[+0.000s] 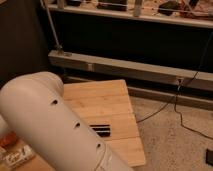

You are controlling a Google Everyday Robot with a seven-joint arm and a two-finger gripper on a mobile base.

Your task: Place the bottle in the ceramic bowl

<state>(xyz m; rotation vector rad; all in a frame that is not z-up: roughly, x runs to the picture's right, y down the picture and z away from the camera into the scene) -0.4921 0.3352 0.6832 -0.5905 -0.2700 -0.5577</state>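
Observation:
A big white link of my arm (55, 125) fills the lower left of the camera view and hides most of the wooden table (107, 100). My gripper is hidden behind it. At the bottom left edge a small white object with dark markings (18, 156) lies on the table; it looks like the bottle, mostly covered. Just above it shows a reddish-orange sliver (6, 140), perhaps the rim of the ceramic bowl; I cannot tell for sure.
A dark, flat striped object (101, 130) lies on the table at the arm's edge. Beyond the table's right edge is speckled floor (175, 145) with black cables (176, 107). A metal rail (125, 70) and dark shelving stand behind.

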